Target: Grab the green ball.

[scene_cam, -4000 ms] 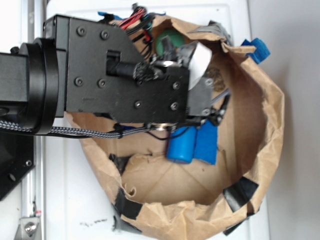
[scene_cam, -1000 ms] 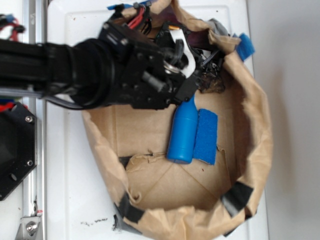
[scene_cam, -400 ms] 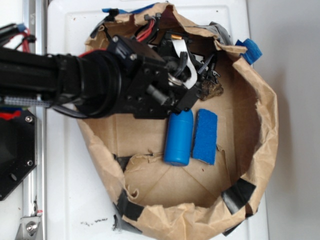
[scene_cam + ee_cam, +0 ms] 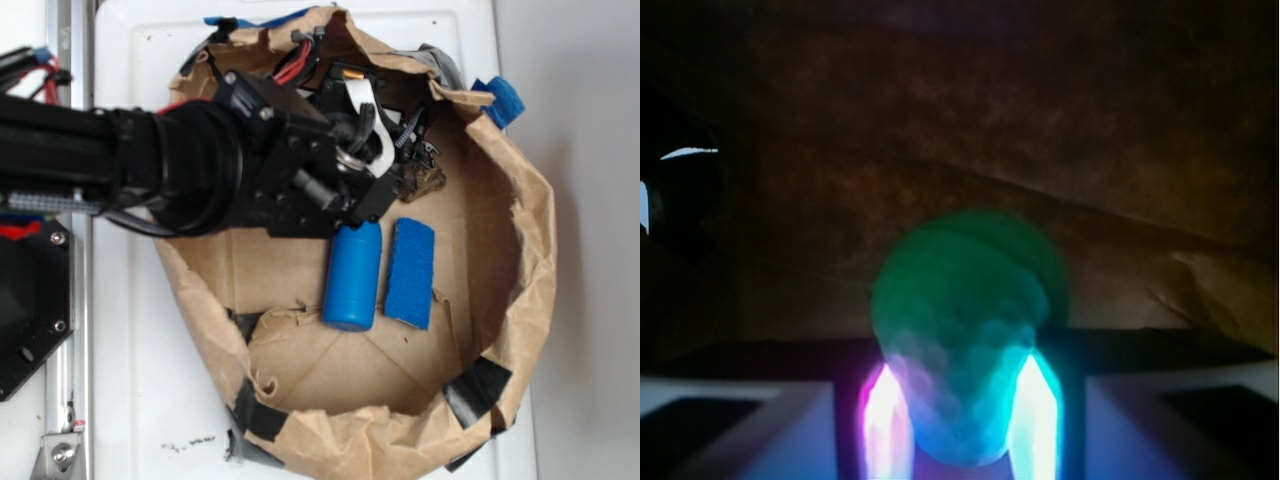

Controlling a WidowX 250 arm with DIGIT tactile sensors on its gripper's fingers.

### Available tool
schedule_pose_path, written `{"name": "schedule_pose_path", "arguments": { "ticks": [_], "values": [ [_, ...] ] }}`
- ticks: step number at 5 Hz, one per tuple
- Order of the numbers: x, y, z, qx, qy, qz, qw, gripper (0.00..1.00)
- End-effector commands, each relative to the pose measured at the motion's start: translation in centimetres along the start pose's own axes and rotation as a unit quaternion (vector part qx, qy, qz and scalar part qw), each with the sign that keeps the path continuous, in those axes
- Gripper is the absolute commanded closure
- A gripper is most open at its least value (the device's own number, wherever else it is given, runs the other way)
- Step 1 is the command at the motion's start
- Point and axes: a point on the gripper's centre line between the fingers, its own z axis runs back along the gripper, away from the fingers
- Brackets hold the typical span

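The robot arm [image 4: 150, 170] reaches from the left edge of the exterior view into a wide, crumpled brown paper bag [image 4: 520, 250] that lies open on a white tabletop [image 4: 140, 380]. Strips of black tape [image 4: 478, 388] patch the bag's rim at the lower right and lower left. The claw [image 4: 385, 150] sits at the upper part of the bag's interior, partly hidden by the arm's wrist housing and its red and black wiring.

In the wrist view, the green ball [image 4: 965, 320] fills the centre of the frame between the two claw fingers [image 4: 885, 415], which show as glowing magenta and cyan strips on either side of the ball's lower half. The claw is clenched on the green ball, with both fingers touching it. The background of this view is dark brown paper. The ball is not visible in the exterior view; the arm covers it.

On the bag's floor, below the claw, a blue bottle [image 4: 352, 275] lies on its side. Just beside it on the right lies a blue rectangular sponge [image 4: 410, 272], roughly parallel to the bottle. A dark brown lumpy rock [image 4: 422, 180] rests near the claw, above the sponge. A blue piece of tape [image 4: 500, 100] sticks out at the bag's upper right rim.
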Motion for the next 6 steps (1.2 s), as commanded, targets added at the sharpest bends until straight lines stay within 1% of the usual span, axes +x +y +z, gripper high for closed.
{"name": "schedule_pose_path", "arguments": {
  "ticks": [1, 2, 3, 4, 5, 6],
  "values": [
    [0.5, -0.1, 1.2, -0.040, 0.010, -0.026, 0.999, 1.00],
    [1.3, 0.0, 4.2, -0.103, 0.064, -0.090, 0.989, 1.00],
    [0.9, 0.7, 9.6, -0.155, 0.084, -0.162, 0.971, 1.00],
    [0.2, 0.9, 13.3, -0.139, 0.092, -0.216, 0.962, 1.00],
    [0.1, 0.9, 16.0, -0.112, 0.182, -0.306, 0.928, 1.00],
    [0.2, 0.3, 16.4, -0.074, 0.248, -0.359, 0.897, 1.00]
  ]
}}
